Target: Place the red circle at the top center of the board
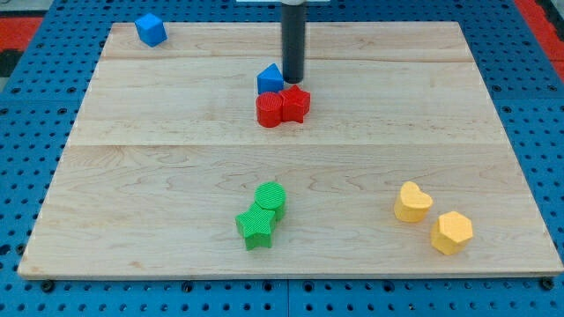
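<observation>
The red circle (269,110) lies a little above the board's middle, touching a red star-like block (296,104) on its right. A blue triangle-like block (270,79) sits just above the red circle. My tip (292,81) stands at the blue block's right side, just above the red star-like block and up-right of the red circle.
A blue cube (151,29) lies at the board's top left corner. A green circle (270,196) and a green star (256,226) touch each other at the bottom centre. A yellow heart (411,202) and a yellow hexagon (451,232) lie at the bottom right.
</observation>
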